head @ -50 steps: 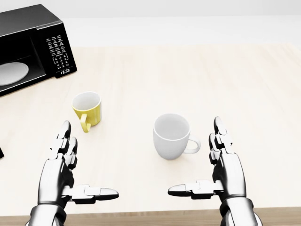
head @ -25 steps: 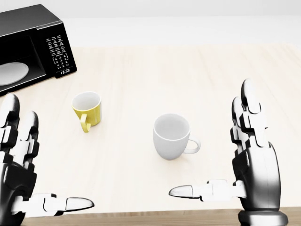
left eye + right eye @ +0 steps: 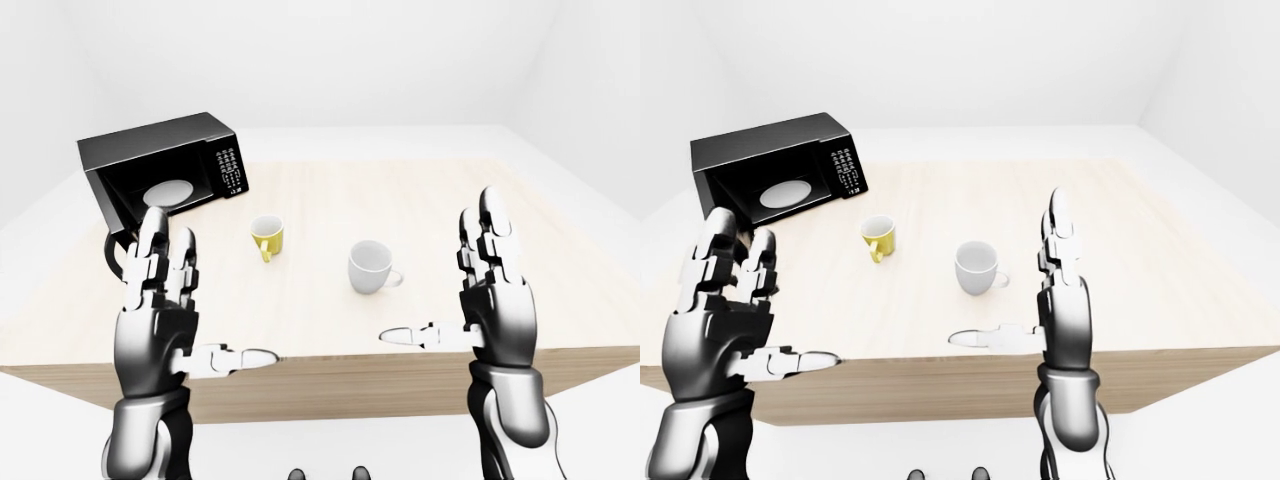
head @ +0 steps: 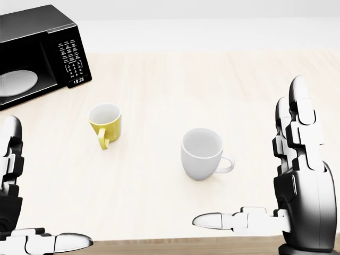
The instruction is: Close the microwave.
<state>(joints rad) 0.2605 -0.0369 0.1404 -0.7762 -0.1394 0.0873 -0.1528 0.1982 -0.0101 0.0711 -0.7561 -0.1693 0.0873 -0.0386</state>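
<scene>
Beyond the spread, empty left hand (image 3: 160, 300) the open microwave (image 3: 165, 170) waits on the table (image 3: 330, 300), its door seemingly swung leftward, so the approach has barely begun: next, reach and push it.

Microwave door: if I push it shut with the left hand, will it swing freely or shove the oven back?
The door hangs open beside the left hand, so it probably swings easily. The microwave looks bulky, so it likely stays put.
</scene>
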